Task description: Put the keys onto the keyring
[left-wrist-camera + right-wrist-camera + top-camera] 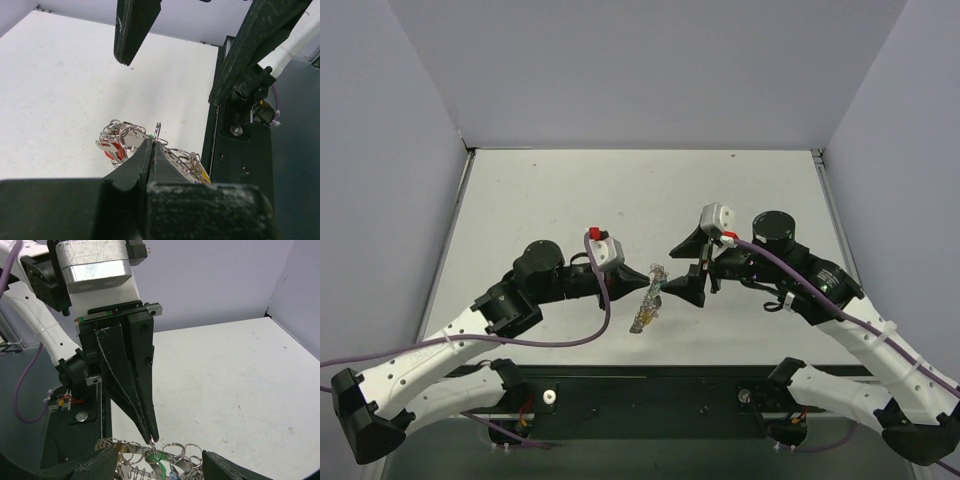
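A bunch of keys (648, 305) on small split rings hangs above the table's near middle. My left gripper (655, 277) is shut on one small split ring (157, 131) at the top of the bunch. In the left wrist view, a red key head (113, 150) is on the left and a yellow one (204, 175) on the right. The keyring (175, 160) shows as a silvery band running through the bunch, mostly hidden by my fingers. My right gripper (686, 268) is open, with its fingers either side of the bunch, which it does not touch. The right wrist view shows a green key head (160, 460).
The white table (620, 190) is walled at the back and sides. The black base plate (650, 385) of the arms runs along the near edge, just below the hanging bunch. Purple cables trail from both arms.
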Robot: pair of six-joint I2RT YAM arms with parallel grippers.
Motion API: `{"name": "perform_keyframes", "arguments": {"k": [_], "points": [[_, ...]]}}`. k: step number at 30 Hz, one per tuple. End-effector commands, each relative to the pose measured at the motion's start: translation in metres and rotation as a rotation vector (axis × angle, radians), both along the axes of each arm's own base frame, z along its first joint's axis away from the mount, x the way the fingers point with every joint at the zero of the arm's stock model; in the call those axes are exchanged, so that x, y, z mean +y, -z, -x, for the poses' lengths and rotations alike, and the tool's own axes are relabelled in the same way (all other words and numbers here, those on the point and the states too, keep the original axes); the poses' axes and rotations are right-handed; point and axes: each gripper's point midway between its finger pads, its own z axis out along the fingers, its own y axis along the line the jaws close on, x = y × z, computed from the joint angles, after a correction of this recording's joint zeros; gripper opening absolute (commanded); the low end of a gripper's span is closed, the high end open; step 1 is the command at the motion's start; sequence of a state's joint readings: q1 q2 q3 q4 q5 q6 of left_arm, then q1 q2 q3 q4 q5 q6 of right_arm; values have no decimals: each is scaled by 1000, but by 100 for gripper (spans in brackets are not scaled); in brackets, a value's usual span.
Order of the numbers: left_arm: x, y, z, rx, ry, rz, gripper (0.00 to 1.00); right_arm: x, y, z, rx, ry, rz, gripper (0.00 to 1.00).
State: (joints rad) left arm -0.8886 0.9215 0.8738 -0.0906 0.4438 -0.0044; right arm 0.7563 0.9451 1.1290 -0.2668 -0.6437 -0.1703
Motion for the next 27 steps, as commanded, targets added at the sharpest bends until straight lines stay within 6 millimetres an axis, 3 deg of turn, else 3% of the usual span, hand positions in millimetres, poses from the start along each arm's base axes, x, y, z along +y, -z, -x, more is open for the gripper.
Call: {"name": "perform_keyframes", "arguments": {"k": [1, 2, 4, 5, 7, 11, 22, 27], "points": [[6, -77, 3, -142, -27, 322, 0, -3, -22, -4, -64, 22, -78, 66], [6, -68, 3, -136, -29, 329, 0, -3, -23, -4, -65, 26, -84, 65], [13, -81, 7, -172, -37, 400, 0, -4, -22, -5, -63, 28, -86, 65], [14, -72, 8, -170, -39, 403, 0, -3, -22, -4, -61, 22, -89, 65], [21, -81, 9, -189, -56, 457, 0, -4, -21, -5, -57, 25, -89, 65], [26, -78, 8, -189, -75, 494, 0, -4, -19, -7, -48, 29, -95, 65], [21, -83, 8, -177, -52, 553, 0, 15, -24, 17, 26, -154, -179, 68], [21, -92, 11, -190, -40, 593, 0, 20, -28, 15, 28, -161, -204, 65]]}}
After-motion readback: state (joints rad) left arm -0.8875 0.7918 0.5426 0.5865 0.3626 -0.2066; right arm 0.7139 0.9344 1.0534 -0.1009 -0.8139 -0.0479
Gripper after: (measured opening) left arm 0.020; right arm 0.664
